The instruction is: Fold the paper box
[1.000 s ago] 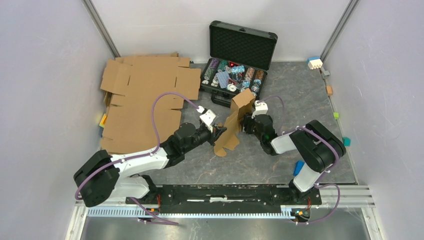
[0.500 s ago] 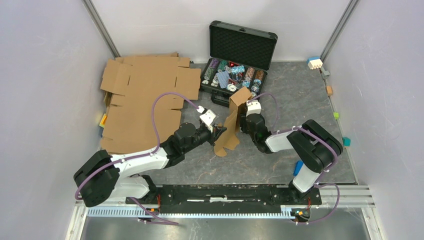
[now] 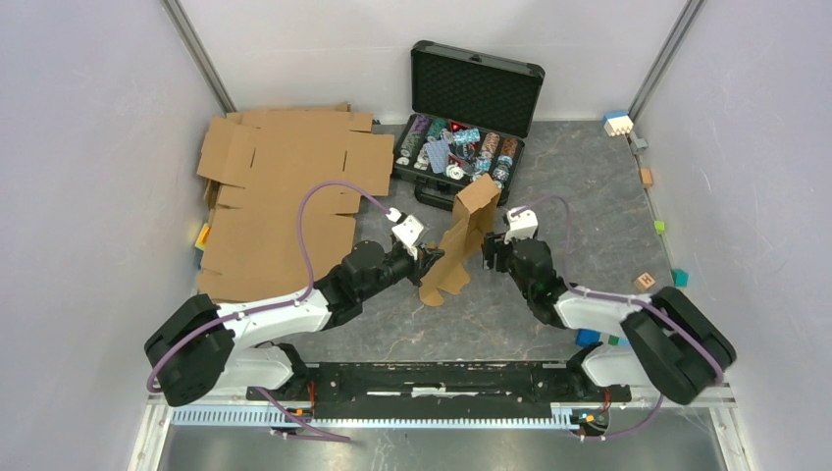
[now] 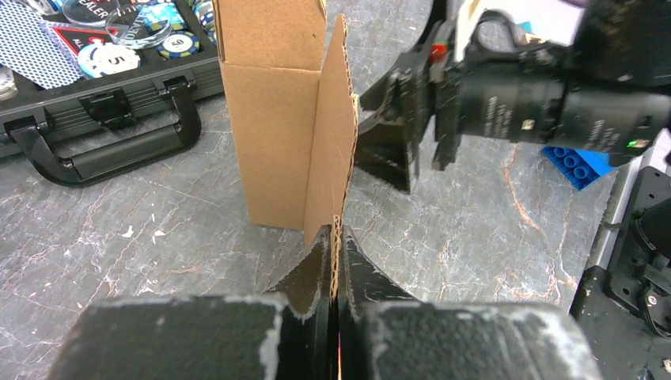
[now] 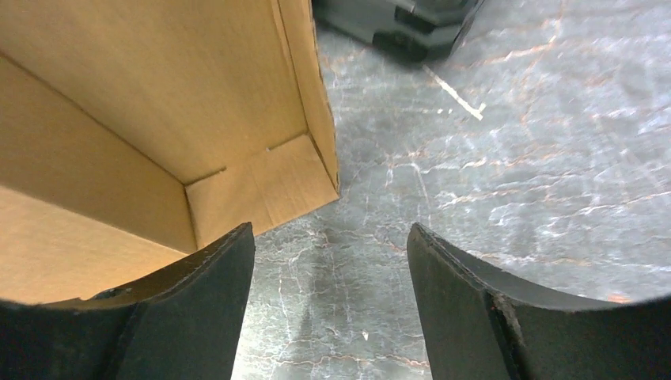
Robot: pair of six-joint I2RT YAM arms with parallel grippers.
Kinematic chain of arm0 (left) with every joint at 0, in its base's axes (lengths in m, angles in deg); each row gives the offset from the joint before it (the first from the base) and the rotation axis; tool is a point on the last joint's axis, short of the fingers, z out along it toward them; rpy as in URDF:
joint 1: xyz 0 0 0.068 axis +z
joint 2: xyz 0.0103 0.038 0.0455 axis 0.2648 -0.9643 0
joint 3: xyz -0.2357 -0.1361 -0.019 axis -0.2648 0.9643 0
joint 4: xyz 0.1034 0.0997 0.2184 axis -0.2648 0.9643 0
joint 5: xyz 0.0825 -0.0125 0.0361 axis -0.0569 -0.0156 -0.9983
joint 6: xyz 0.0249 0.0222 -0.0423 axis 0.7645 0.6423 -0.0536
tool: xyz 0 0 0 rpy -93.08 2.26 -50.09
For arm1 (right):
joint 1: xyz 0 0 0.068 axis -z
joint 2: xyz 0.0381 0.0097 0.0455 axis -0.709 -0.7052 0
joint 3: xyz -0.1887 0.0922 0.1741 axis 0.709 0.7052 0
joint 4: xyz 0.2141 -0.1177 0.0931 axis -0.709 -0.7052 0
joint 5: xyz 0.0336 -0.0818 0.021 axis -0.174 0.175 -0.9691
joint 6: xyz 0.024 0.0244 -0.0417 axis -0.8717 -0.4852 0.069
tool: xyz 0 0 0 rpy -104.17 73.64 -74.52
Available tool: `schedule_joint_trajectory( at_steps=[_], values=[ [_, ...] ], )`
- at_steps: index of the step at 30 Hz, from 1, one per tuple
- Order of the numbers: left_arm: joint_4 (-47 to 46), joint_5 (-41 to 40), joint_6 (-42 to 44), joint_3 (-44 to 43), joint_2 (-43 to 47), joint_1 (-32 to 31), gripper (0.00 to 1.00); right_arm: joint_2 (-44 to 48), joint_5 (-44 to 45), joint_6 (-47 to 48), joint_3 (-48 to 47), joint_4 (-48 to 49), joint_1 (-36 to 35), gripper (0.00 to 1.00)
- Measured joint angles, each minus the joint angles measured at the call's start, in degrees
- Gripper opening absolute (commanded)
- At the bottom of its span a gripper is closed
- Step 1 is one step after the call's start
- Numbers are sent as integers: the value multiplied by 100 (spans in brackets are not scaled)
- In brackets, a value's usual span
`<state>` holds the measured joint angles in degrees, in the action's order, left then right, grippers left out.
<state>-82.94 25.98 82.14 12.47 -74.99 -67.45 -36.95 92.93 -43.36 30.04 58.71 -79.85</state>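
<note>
The paper box [image 3: 459,237] is a small brown cardboard mailer standing upright and partly folded in the middle of the table. My left gripper [image 3: 429,257] is shut on the edge of one of its side panels [image 4: 334,150]; the corrugated edge runs between the two fingers [image 4: 335,241]. My right gripper [image 3: 488,253] is open and empty just right of the box. In the right wrist view the box's inner corner [image 5: 198,150] fills the upper left, and the left finger [image 5: 214,269] is close to its bottom flap.
An open black case of poker chips [image 3: 461,137] stands behind the box. Bigger flat cardboard sheets [image 3: 280,186] lie at the back left. Small coloured blocks [image 3: 618,123] sit along the right edge, and blue blocks [image 3: 589,338] lie near the right arm's base.
My right arm has swung: its elbow dropped toward the near right and the gripper drew back a little from the box's upper flap. The left gripper and the box stayed put.
</note>
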Motion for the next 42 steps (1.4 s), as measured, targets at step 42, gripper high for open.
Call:
schedule_joint_trajectory(
  at_steps=[42],
  values=[
    [2835, -1051, -76, -1073, 841, 0, 4, 3689, -2918, 846, 452, -964, 896, 94]
  ],
)
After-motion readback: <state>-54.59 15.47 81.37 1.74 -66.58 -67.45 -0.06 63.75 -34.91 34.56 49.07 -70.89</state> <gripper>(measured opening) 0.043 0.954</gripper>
